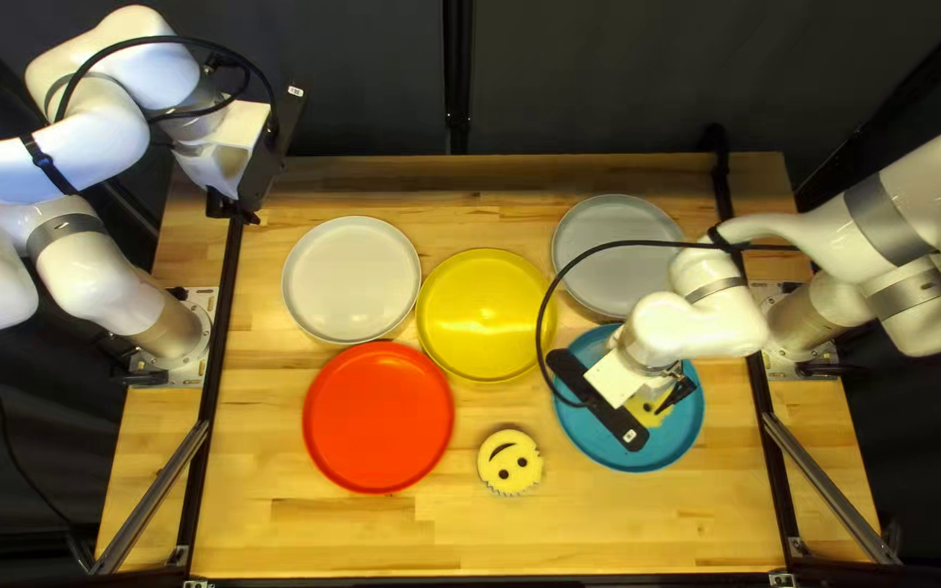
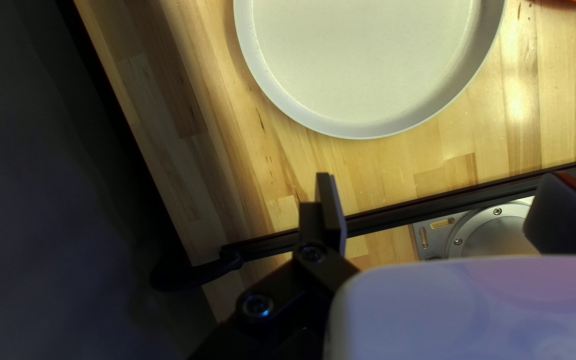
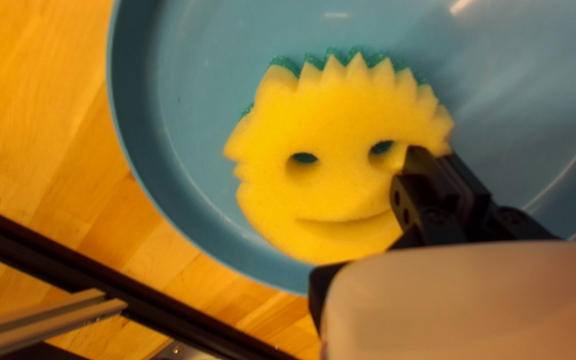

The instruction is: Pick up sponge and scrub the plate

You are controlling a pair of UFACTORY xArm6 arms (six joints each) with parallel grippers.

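Right claw [image 1: 663, 407] looks clamped on the edge of my smiley sponge [image 3: 335, 133], most of it beside the grip, over the blue plate [image 3: 175, 100].

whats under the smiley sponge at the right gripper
A green layer edges the sponge, with the blue plate beneath; whatever the sponge covers there is hidden.

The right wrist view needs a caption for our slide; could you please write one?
My right gripper pinches the edge of a smiling yellow sponge over a blue plate.
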